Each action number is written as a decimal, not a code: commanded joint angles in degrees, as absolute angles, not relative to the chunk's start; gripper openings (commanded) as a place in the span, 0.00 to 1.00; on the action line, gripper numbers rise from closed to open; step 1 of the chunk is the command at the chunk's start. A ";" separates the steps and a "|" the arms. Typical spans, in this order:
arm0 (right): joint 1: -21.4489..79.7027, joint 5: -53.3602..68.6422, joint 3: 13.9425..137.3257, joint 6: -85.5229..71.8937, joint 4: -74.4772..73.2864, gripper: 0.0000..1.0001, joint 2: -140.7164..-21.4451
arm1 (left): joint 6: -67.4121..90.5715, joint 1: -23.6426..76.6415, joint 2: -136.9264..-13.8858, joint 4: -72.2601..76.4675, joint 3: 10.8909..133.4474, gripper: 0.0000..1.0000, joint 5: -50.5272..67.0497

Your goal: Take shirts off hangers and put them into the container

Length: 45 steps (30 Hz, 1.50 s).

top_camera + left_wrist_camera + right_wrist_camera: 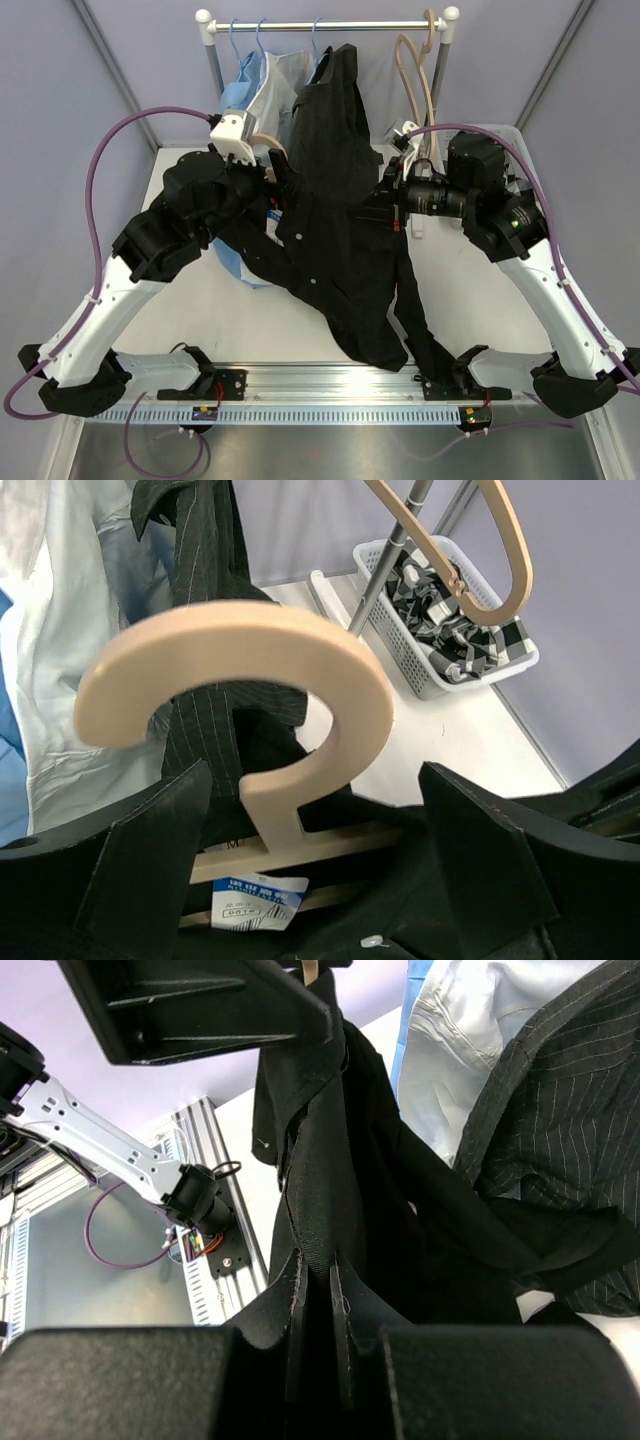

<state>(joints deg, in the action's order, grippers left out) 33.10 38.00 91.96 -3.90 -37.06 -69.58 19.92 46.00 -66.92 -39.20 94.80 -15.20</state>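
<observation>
A plain black shirt [330, 250] stretches between my two grippers and drapes down toward the near edge. It is still on a tan wooden hanger [240, 670], whose thick hook rises between the fingers [150, 870] of my left gripper [315, 775]. That gripper is open, with a gap on each side of the hanger's neck. My right gripper [316, 1265] is shut on a fold of the black shirt [330, 1160]. The white lattice container [400, 650] stands on the table beyond the hanger, with a black-and-white checked shirt [455, 625] lying in it.
The rack rail [330, 22] at the back carries thin blue hangers [235, 40] with a light blue shirt [235, 95], a white shirt [275, 85] and a dark pinstriped shirt [560, 1110]. Empty wooden hangers [415, 60] hang at its right end. A rack post [385, 570] stands next to the container.
</observation>
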 commanded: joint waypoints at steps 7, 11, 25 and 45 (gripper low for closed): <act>34.01 37.97 91.06 -6.68 -27.95 0.00 -67.68 | 21.44 45.79 -67.59 -35.42 97.04 0.68 -14.94; 34.01 38.14 91.05 -7.73 -26.55 0.00 -68.11 | 22.94 45.88 -67.32 -35.33 95.98 0.63 -14.06; 34.45 39.20 85.62 -7.47 -24.96 0.00 -67.59 | 18.73 45.79 -62.50 -26.73 89.31 0.00 -14.15; 34.54 30.50 71.72 -4.39 -27.16 0.44 -65.30 | 14.24 45.88 -53.88 -9.06 75.69 0.00 -17.93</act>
